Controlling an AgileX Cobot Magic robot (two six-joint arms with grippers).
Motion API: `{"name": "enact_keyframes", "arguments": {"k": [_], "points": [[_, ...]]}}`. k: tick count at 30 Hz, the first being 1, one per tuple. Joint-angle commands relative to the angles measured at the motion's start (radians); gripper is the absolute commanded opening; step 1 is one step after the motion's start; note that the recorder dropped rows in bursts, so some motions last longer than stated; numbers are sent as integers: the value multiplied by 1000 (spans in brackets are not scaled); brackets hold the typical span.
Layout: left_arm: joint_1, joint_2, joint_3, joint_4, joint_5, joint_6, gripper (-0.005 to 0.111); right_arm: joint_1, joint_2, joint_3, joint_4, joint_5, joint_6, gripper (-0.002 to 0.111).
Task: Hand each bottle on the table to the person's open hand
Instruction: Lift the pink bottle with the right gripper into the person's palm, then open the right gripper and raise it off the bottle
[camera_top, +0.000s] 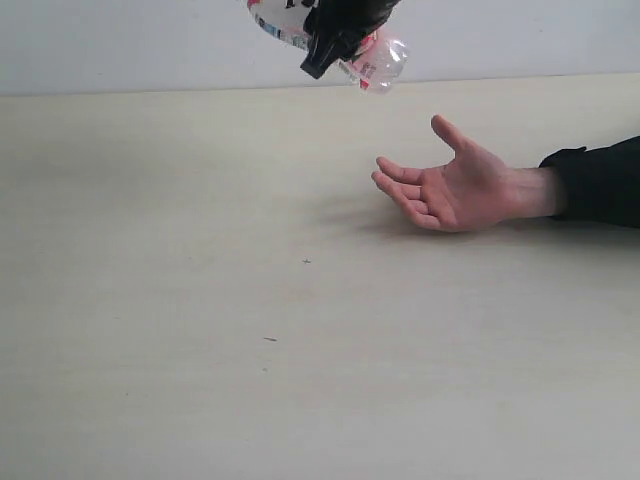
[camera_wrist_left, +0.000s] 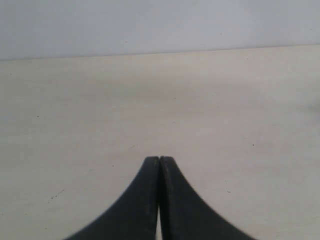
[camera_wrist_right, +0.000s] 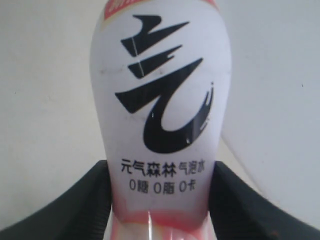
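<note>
One bottle (camera_top: 380, 58) is all we can see now, and it is not on the desk (camera_top: 200, 320): it hangs in the air near the upper edge of the exterior view, tilted almost to lying, its clear end toward the side of the person's open hand (camera_top: 455, 190). The right fingers (camera_wrist_right: 55, 210) hold it, one on each side of the body at the lower part of the white label with the big black sign, so they stand half wide around it. The hand rests on the desk palm up, a black sleeve (camera_top: 600, 185) at the wrist; the bottle is higher and to the side, well apart from the palm. The left fingers (camera_wrist_left: 142, 200) are pressed together with nothing between them, above bare desk. We judge that such a small plastic bottle is light and its thin wall gives way, so a strong squeeze could dent it, while the smooth label can slip under a weak one. Whether drink is inside we cannot tell. The middle of the body, where it is held now, seems to us the good place, because the clear end is left free for the palm. It must come down over the palm before the fingers let go, we think.
</note>
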Motion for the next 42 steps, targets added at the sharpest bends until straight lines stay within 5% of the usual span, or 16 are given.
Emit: {"name": "enact_keyframes", "arguments": {"k": [1, 7, 13, 25, 37, 42], "points": [[2, -5, 3, 1, -5, -2, 3, 0, -46, -6, -66, 125, 201, 0], [2, -5, 3, 1, -5, -2, 3, 0, -52, -23, -282, 376, 442, 0], [2, -5, 3, 1, -5, -2, 3, -30, -40, -21, -178, 527, 489, 0], [2, -5, 3, 1, -5, -2, 3, -90, 23, 66, -60, 504, 792, 0], [2, -5, 3, 1, -5, -2, 3, -88, 116, 69, -112, 473, 890, 0], [2, -5, 3, 1, -5, -2, 3, -88, 123, 66, -176, 488, 914, 20]]}}
